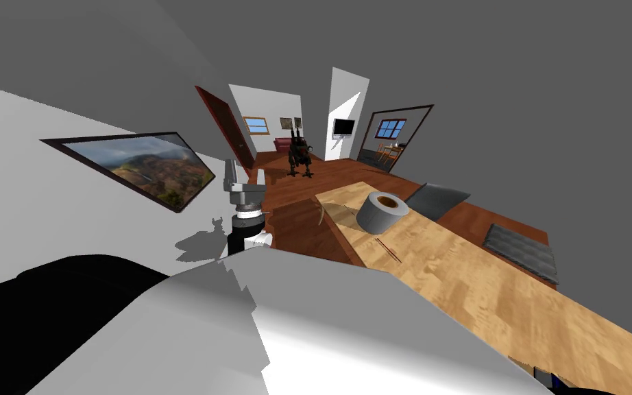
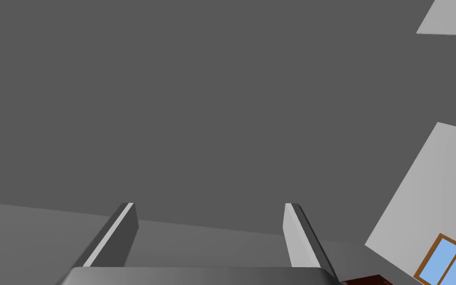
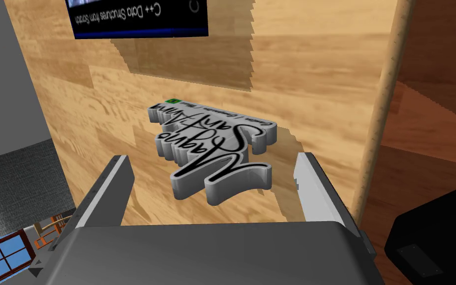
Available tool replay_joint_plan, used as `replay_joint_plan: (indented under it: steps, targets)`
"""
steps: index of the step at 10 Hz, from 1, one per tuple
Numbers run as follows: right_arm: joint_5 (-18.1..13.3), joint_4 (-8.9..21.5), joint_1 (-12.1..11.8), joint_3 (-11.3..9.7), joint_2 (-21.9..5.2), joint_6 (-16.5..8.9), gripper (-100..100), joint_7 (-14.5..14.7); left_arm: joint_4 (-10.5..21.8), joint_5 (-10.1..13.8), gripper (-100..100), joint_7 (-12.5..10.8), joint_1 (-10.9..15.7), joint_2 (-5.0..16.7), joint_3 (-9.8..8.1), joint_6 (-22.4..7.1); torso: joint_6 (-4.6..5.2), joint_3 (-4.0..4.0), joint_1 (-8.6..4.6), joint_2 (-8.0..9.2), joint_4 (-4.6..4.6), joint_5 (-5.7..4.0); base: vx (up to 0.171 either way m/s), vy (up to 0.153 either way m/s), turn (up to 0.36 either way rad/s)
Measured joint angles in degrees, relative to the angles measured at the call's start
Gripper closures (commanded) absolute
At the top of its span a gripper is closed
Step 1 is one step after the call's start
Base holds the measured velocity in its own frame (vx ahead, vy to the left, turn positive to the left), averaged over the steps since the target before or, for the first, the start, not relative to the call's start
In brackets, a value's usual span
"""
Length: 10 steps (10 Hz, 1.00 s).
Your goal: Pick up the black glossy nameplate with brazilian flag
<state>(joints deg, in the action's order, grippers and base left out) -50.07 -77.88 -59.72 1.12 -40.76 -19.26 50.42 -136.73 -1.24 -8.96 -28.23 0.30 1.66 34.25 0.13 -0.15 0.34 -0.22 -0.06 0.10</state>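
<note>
1. Nameplate [image 3: 212, 143]: flat on table [image 3: 321, 74], near its edge, beside book [image 3: 138, 20].
2. Right gripper [image 3: 213, 159]: spread wide, aimed at nameplate, lined up to straddle it.
3. Left gripper [image 2: 209, 205]: spread, raised aside, likely idle.

The dark blue book [image 3: 138, 20] is cut by the view's edge; small print on the nameplate [image 3: 212, 146] is too tiny to read.
</note>
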Motion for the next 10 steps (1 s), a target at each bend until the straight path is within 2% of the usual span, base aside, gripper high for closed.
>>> replay_joint_plan:
  steps: [1, 4, 5, 9, 10]
  targets:
    - [0.0, 0.0, 0.01, 0.01, 0.0, 0.0, -100, -0.01, 0.0, 0.0, 0, 0.0, 0.01, 0.0, 0.0, 0.0, 0.0, 0.16, -0.11, 0.26, 0.07, -0.03, -0.01, -0.041, 0.063]
    - [-0.17, 2.66, 3.08, -1.34, 1.42, -0.8, -100, 0.33, 0.01, 0.0, 0, 0.0, 0.02, 0.01, -0.01, -0.01, -0.01, 0.36, -0.52, 0.6, 0.15, -0.14, -0.032, -0.066, 0.056]
    - [-0.22, 2.79, 3.2, -1.38, 1.48, -0.83, 100, 0.33, 0.01, 0.0, 0, 0.0, 0.01, 0.01, -0.01, -0.01, 0.01, 0.34, -0.38, 0.56, 0.15, -0.11, 0.0, 0.0, 0.0]
    - [-0.22, 2.77, 3.19, -1.39, 1.49, -0.82, 100, 0.33, 0.01, 0.0, 0, 0.0, 0.01, 0.0, 0.0, -0.01, 0.01, 0.28, -0.2, 0.45, 0.11, -0.04, 0.0, -0.001, 0.002]
    - [-0.22, 2.77, 3.19, -1.4, 1.49, -0.81, 0, 0.33, 0.01, 0.0, 0, 0.0, 0.01, 0.0, 0.0, -0.01, 0.01, 0.28, -0.19, 0.45, 0.11, -0.03, 0.0, 0.0, 0.0]
